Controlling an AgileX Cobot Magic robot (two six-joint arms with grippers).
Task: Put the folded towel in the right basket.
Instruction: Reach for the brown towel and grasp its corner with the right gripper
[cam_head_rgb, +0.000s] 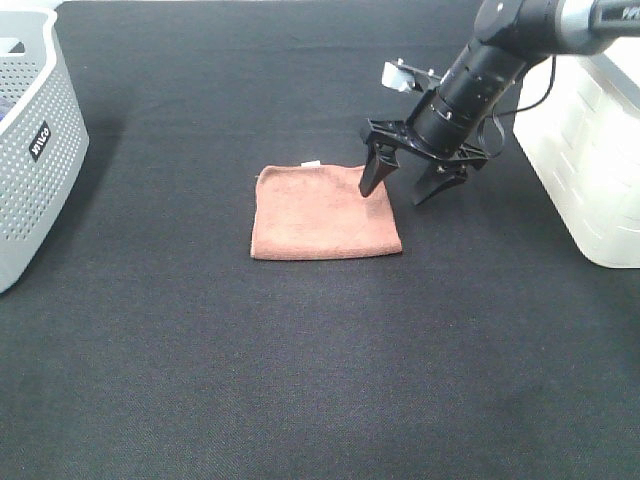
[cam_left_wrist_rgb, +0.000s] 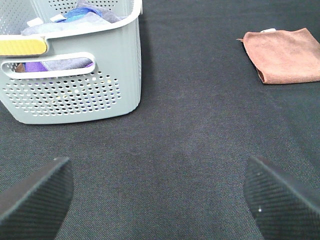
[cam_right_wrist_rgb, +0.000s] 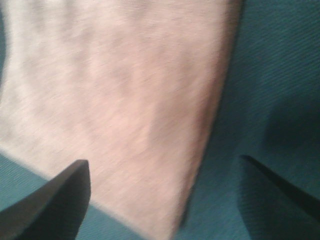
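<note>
1. Black woven surface spreads beneath everything.
2. Large white plastic right basket with brick-patterned walls stands at the towel's 3 o'clock.
3. Grey perforated plastic basket, holding coloured cloths, stands at its 9 o'clock.
4. Rust-brown square folded towel lies flat mid-surface, outside both baskets, with a white tag on its 12 o'clock edge.
5. Right arm's black fingers are spread apart and straddle the towel's 3 o'clock edge, gripping nothing.
6. Left arm's black fingers gape wide over bare surface.
</note>
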